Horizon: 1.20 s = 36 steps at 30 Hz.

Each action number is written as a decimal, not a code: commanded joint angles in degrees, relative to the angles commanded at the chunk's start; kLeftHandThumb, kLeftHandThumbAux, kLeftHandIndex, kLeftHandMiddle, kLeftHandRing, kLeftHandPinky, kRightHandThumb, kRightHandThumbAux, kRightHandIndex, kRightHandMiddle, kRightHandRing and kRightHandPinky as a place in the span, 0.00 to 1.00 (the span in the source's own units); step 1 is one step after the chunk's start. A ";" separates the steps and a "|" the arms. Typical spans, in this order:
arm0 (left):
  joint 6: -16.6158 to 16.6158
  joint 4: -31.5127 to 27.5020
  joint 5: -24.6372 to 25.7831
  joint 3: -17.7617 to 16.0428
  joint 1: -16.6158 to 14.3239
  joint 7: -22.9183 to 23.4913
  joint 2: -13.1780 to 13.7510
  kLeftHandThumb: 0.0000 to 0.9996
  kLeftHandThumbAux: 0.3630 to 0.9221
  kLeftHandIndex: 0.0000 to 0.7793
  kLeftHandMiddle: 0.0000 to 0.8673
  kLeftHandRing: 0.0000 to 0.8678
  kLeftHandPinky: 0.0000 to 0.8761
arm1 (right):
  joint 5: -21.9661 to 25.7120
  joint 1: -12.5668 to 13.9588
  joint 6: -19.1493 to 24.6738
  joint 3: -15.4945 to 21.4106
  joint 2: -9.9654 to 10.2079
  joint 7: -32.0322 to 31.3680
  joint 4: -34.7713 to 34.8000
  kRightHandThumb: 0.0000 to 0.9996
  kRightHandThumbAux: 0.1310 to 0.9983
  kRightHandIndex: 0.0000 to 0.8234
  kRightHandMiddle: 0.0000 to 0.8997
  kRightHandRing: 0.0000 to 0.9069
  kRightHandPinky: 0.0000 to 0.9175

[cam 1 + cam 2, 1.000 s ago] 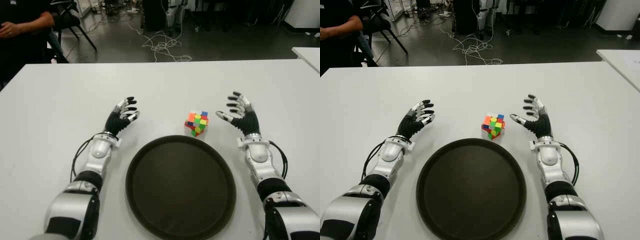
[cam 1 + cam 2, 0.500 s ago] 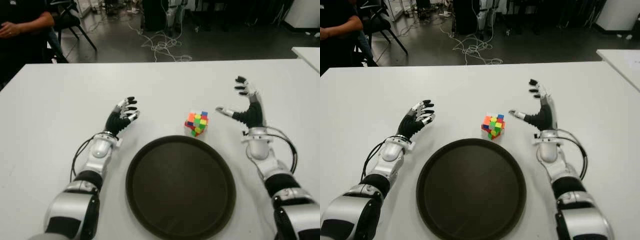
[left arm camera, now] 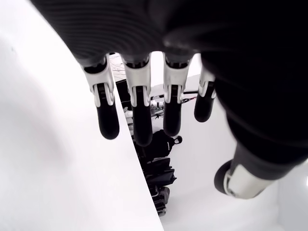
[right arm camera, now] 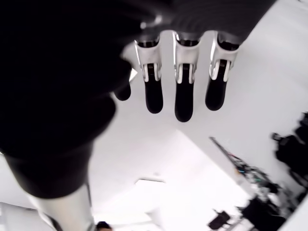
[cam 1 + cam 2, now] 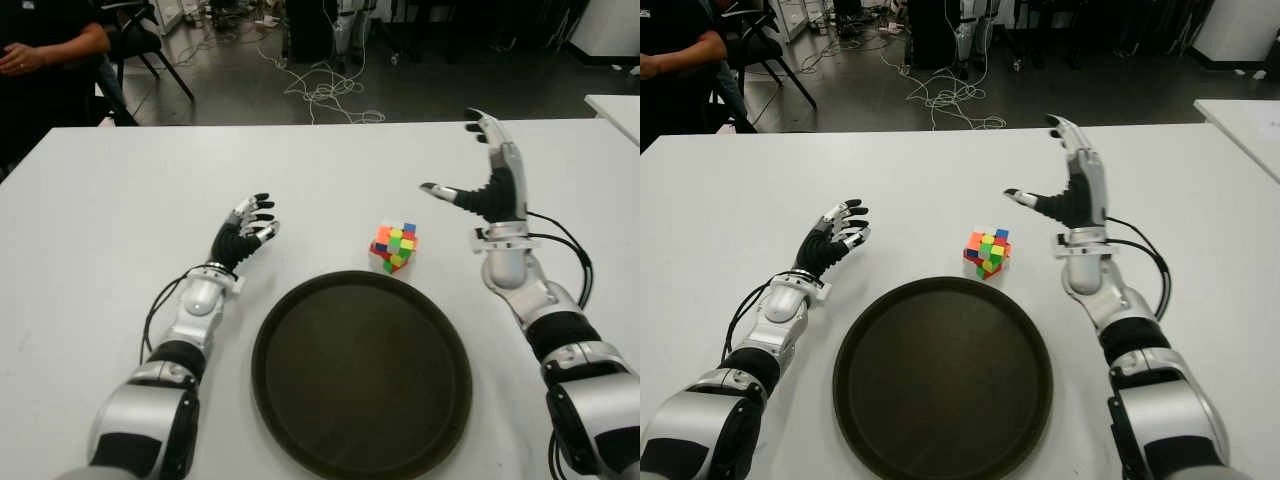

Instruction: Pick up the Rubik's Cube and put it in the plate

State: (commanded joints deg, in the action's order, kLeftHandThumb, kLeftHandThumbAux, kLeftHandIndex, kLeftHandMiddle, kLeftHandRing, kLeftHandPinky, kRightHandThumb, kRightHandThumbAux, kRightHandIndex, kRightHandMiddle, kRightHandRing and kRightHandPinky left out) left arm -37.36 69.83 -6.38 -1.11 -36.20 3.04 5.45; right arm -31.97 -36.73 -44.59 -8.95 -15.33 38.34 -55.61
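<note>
The Rubik's Cube stands on the white table, just beyond the far rim of the round dark plate. My right hand is raised above the table to the right of the cube, fingers spread and pointing up, thumb stretched toward the cube, holding nothing. My left hand shows to the left of the plate and cube, fingers relaxed and holding nothing.
A person in dark clothes sits beyond the table's far left corner. Cables and chair legs lie on the floor behind the table. A second white table's corner shows at the far right.
My right hand has risen higher above the table, its fingers now pointing up. The cube, the plate and the left hand have stayed put.
</note>
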 joint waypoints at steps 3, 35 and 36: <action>0.22 -0.03 0.15 -0.03 -0.03 0.12 -0.04 0.11 0.56 0.20 0.24 0.26 0.29 | -0.64 -0.67 -1.37 -1.52 0.82 0.87 -2.49 0.00 0.85 0.20 0.24 0.26 0.33; -0.31 -0.34 -0.60 0.76 0.06 -0.84 0.29 0.08 0.53 0.19 0.22 0.24 0.26 | -8.25 -1.54 13.34 -13.88 -5.47 -15.34 0.52 0.00 0.69 0.14 0.19 0.20 0.18; -0.34 -0.33 -0.60 0.73 0.07 -0.82 0.30 0.08 0.52 0.19 0.22 0.24 0.27 | -8.37 -1.37 14.22 -14.10 -5.61 -16.07 1.25 0.00 0.69 0.14 0.19 0.20 0.18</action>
State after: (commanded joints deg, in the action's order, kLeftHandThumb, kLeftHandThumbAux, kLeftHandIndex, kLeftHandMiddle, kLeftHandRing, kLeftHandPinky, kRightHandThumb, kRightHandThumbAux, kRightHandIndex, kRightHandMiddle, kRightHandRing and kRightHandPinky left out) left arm -37.70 69.51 -6.98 -0.38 -36.13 2.22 5.75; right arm -40.34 -38.10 -30.36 -23.04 -20.93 22.26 -54.36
